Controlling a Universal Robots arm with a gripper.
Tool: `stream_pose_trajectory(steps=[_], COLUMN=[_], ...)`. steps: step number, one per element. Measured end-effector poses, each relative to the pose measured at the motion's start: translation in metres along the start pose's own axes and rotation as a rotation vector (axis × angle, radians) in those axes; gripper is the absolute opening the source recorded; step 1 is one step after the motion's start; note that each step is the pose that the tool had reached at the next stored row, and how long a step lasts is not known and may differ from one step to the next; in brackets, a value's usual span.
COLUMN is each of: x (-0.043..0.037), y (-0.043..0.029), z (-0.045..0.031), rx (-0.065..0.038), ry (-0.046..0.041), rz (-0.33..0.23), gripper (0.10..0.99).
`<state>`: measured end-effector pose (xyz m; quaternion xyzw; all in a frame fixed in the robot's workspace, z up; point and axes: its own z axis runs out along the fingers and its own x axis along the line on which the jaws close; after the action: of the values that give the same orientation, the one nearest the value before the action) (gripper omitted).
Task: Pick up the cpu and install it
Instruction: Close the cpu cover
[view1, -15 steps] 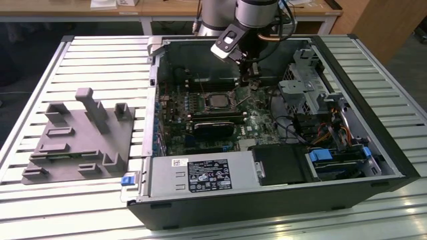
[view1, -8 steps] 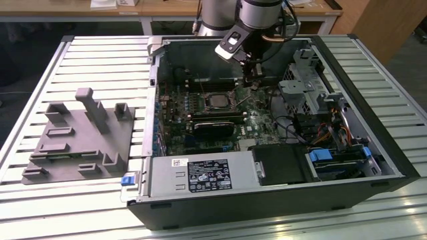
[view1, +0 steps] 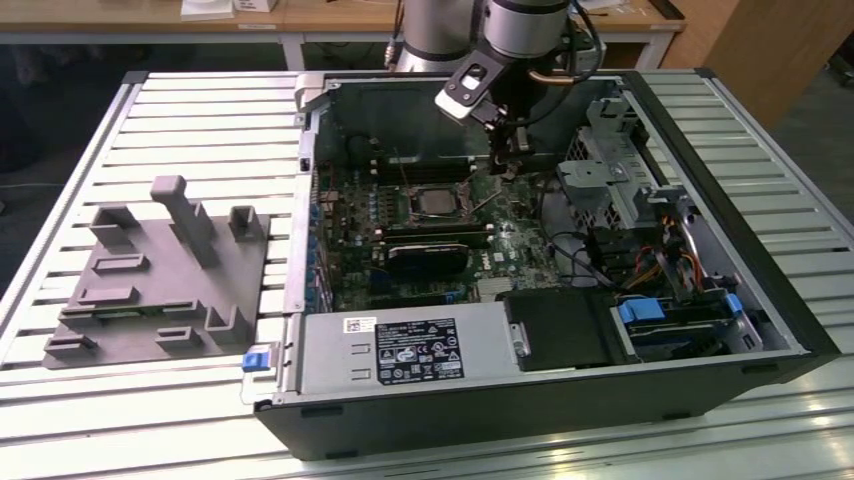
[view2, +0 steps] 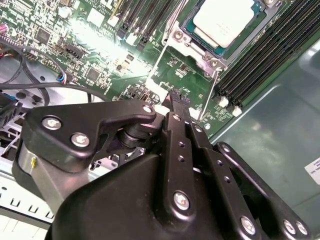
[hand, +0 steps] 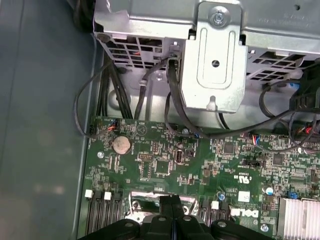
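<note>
Gripper (view2: 174, 96) fingers together, cpu (view2: 224, 20) seemingly seated in socket (view2: 192, 47), partly cropped

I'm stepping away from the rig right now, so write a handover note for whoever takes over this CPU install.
Gripper: jaws shut, nothing seen between them, tips low over the motherboard just beside the socket.
CPU: lying in the socket inside the computer case, not held.
Done: pickup and placement.
Left: the socket is not latched yet.
</note>
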<state>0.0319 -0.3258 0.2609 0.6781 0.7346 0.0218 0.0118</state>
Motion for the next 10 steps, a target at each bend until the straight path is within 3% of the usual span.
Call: stream_pose_trajectory(steps=[10], x=[0.0012], y=[0.0132], z=[0.002], rx=[0.001], ry=[0.0001], rz=[0.004], gripper=[0.106])
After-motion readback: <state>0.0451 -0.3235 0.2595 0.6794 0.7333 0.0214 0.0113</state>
